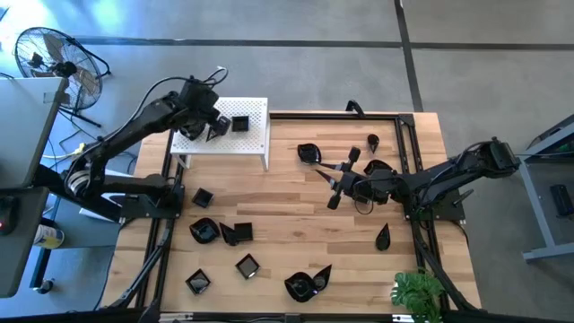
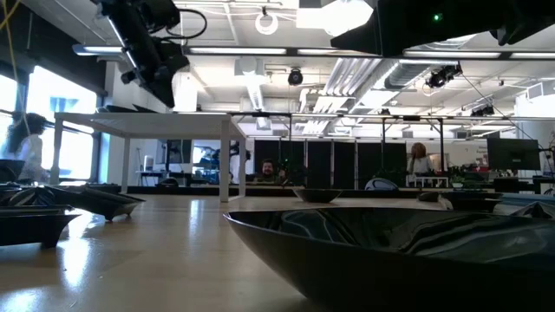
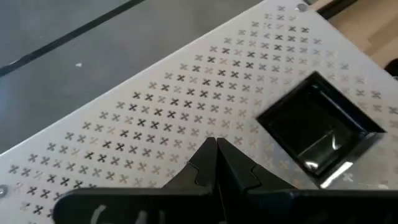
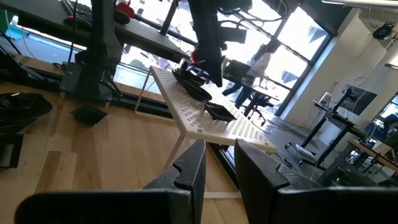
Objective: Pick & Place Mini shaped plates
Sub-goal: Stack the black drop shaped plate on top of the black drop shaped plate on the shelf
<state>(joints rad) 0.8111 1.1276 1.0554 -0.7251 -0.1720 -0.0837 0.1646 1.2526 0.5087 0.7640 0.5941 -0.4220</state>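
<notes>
- Left gripper (image 3: 216, 155) with fingers pressed together, tips meeting, nothing pinched between them.
- Hovering over the white perforated stand (image 1: 254, 135) at the table's far left corner, just beside a square black mini plate (image 3: 320, 127) resting on the stand's top.
- Same square plate seen from above (image 1: 240, 124) near the stand's middle, close to the left gripper (image 1: 211, 132).
- Right gripper (image 4: 219, 165) with fingers spread a little, a narrow gap between them, holding nothing.
- Seen from above, right gripper (image 1: 336, 179) high over the wooden table (image 1: 287, 229), right of centre, pointing toward the stand.
- Around the right gripper: a leaf-shaped plate (image 1: 309, 154) just beyond it, a small dark plate (image 1: 372, 141) near the far rail, a teardrop plate (image 1: 383, 238) nearer the front edge.
- Further black plates scattered on the table's left and front: one small square (image 1: 202, 197), a pair touching (image 1: 220, 232), two more squares (image 1: 247, 266) and (image 1: 197, 283), a wavy one (image 1: 307, 284).
- At table height, a large glossy dish rim (image 2: 390, 247) filling the foreground.
- Off the table: a floor fan (image 1: 54, 54) at far left, a green plant (image 1: 420, 293) at the front right corner, people in the room behind.
</notes>
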